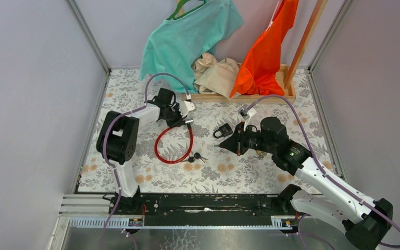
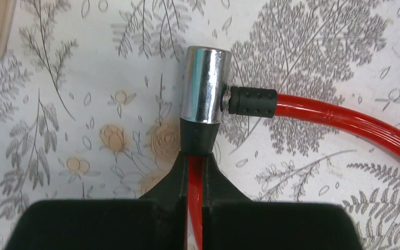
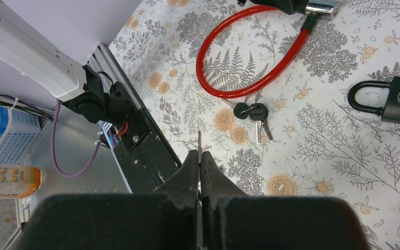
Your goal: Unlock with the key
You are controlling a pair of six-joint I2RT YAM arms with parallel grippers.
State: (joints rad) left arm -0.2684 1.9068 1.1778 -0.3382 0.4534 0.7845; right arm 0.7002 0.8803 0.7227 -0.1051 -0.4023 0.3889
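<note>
Mia: What lies closest to the arms' bases?

Tom: The bunch of keys (image 1: 194,158) with black heads, low in the middle of the top view. It lies flat on the flowery table (image 1: 250,172), just beside the bottom of the red cable (image 1: 157,147) loop.

Mia: And the right gripper (image 1: 221,147)?

Tom: It is right of the keys and points left. Its jaws are pressed together, and a thin metal bit (image 3: 199,140) pokes out between them. Whether that bit is a key cannot be told.

Mia: Where is the black padlock (image 1: 223,130)?

Tom: Just above that gripper's tip, lying flat.

Mia: What does the left gripper (image 2: 196,156) do?

Tom: It pinches the red cable right under the shiny silver barrel (image 2: 205,83), a bit left of the middle.

Mia: And far back?

Tom: A wooden tray (image 1: 213,97) at the top, with a teal shirt (image 1: 187,36), a beige cloth (image 1: 219,73) and an orange cloth (image 1: 265,57).
</note>
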